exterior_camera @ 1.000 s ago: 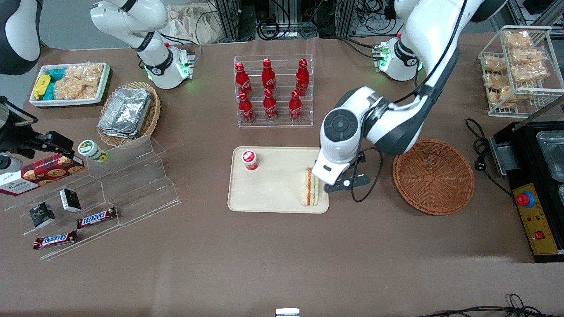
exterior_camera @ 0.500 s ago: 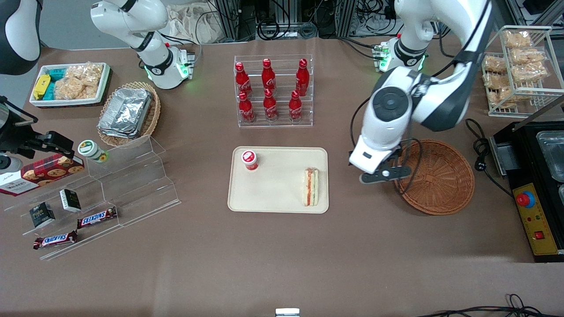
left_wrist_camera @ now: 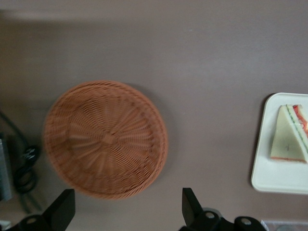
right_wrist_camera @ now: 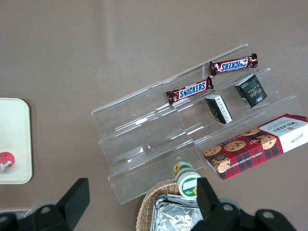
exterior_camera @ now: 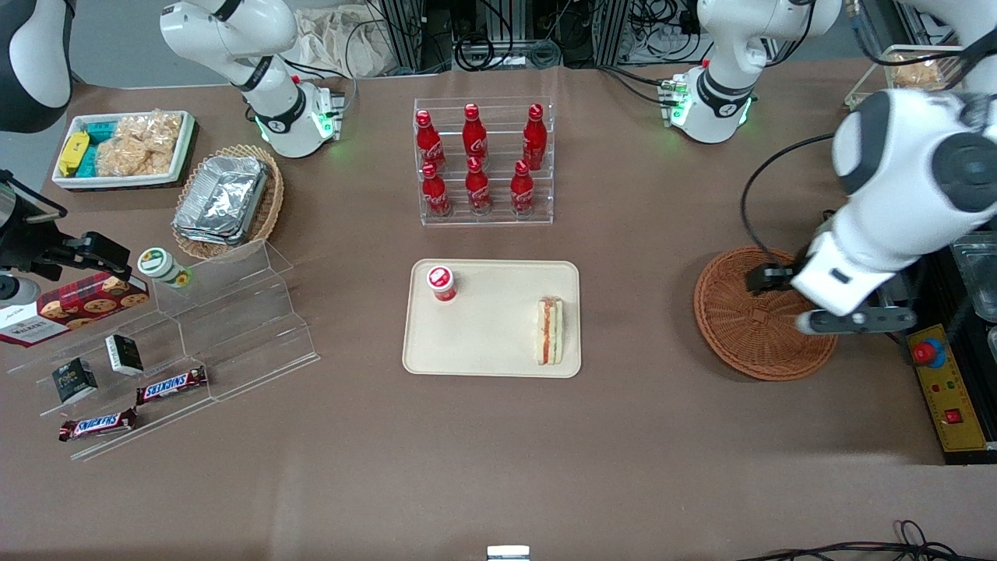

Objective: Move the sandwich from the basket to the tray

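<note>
The sandwich (exterior_camera: 549, 331) (left_wrist_camera: 288, 134), a white wedge with red and green filling, lies on the beige tray (exterior_camera: 491, 343) (left_wrist_camera: 276, 178) at the edge nearest the basket. Nothing lies in the reddish-brown wicker basket (exterior_camera: 748, 327) (left_wrist_camera: 106, 139). My gripper (exterior_camera: 829, 284) (left_wrist_camera: 126, 193) hangs high above the basket's rim, on the side toward the working arm's end of the table. It is open, with nothing between its black fingers (left_wrist_camera: 190, 204).
A red-capped cup (exterior_camera: 441, 282) stands on the tray. An acrylic rack of red bottles (exterior_camera: 484, 160) is farther from the camera. A black control box with a red button (exterior_camera: 946, 382) and a cable (exterior_camera: 845, 234) lie beside the basket.
My arm has swung from the tray across the basket toward the working arm's end of the table. The sandwich stays on the tray, free of the gripper.
</note>
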